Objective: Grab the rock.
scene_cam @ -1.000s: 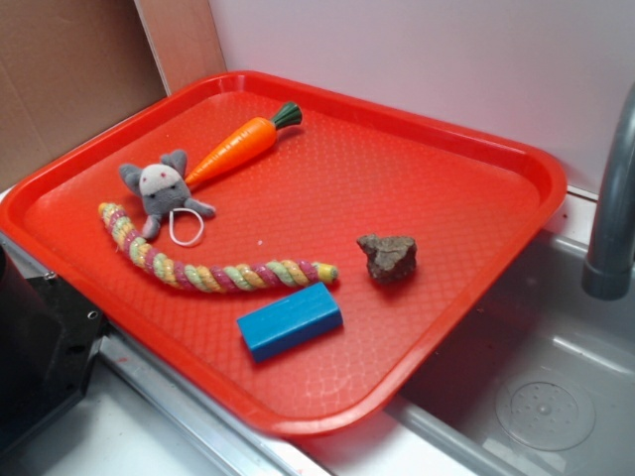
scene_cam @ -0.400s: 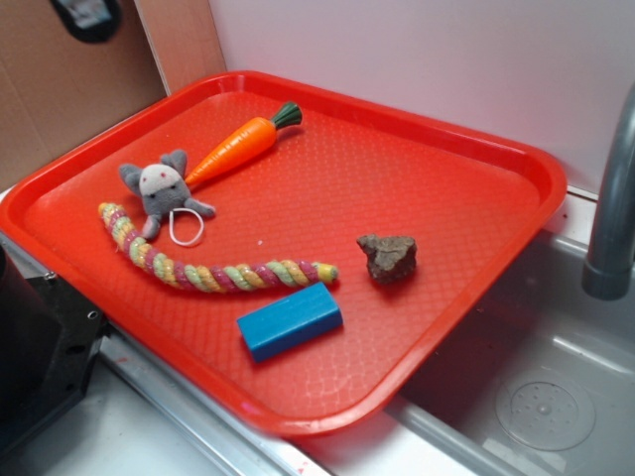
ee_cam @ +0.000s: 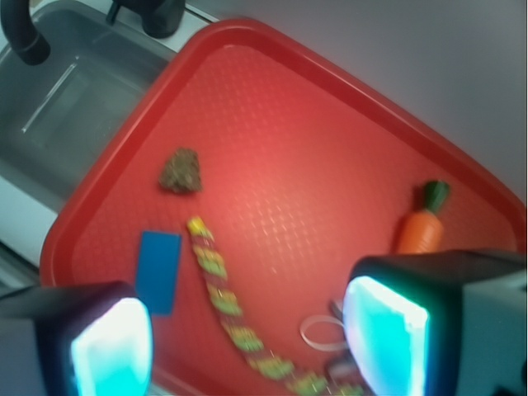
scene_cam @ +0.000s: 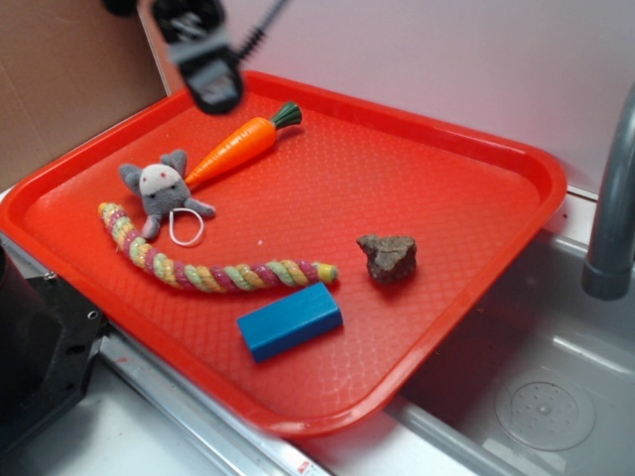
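Observation:
The rock [scene_cam: 388, 257] is a small rough brown-grey lump lying on the right half of the red tray [scene_cam: 466, 159]. In the wrist view the rock [ee_cam: 181, 171] sits at upper left, far from the jaws. My gripper [scene_cam: 203, 55] hangs blurred high over the tray's back left corner, above the carrot. In the wrist view my gripper [ee_cam: 247, 338] is open, its two glowing pads wide apart with the rope toy and tray seen between them.
On the tray lie a toy carrot [scene_cam: 238, 147], a grey plush mouse [scene_cam: 161, 188], a braided rope toy [scene_cam: 208, 270] and a blue block [scene_cam: 290, 320]. A metal sink [scene_cam: 536, 387] with a grey faucet [scene_cam: 613, 208] lies to the right.
The gripper has come in from the top left corner and now sits lower and further right, above the carrot. Nothing on the tray has moved.

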Controlling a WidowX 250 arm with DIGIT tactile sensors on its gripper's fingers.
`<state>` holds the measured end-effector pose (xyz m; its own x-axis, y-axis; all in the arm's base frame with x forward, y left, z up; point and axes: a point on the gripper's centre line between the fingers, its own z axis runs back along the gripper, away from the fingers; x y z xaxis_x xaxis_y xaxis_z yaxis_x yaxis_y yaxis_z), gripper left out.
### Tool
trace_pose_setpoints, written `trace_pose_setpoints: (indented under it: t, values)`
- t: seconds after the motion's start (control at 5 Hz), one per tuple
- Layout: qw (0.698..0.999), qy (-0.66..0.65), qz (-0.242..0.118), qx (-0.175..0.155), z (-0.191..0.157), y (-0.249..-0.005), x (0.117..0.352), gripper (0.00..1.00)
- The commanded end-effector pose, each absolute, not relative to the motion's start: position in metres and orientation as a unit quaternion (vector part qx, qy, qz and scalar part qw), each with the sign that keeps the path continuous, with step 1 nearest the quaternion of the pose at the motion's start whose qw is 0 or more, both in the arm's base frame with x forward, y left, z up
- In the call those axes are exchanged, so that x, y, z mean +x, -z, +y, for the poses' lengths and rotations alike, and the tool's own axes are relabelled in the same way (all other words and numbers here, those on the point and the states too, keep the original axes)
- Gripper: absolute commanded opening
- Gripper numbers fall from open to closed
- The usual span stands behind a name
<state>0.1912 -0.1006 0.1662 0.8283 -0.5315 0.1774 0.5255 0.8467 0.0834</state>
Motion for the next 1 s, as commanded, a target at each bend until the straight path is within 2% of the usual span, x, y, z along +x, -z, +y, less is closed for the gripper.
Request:
trace_pose_setpoints:
  t: [0.0, 0.4, 0.8]
  values:
    - [0.949, 0.308, -0.069, 0.023, -0.141, -0.119, 0.209, 1.00]
    - [0.951, 0.305, -0.025, 0.041, -0.151, -0.071, 0.215, 1.00]
    - [0.955, 0.290, -0.001, 0.054, -0.153, -0.041, 0.231, 1.00]
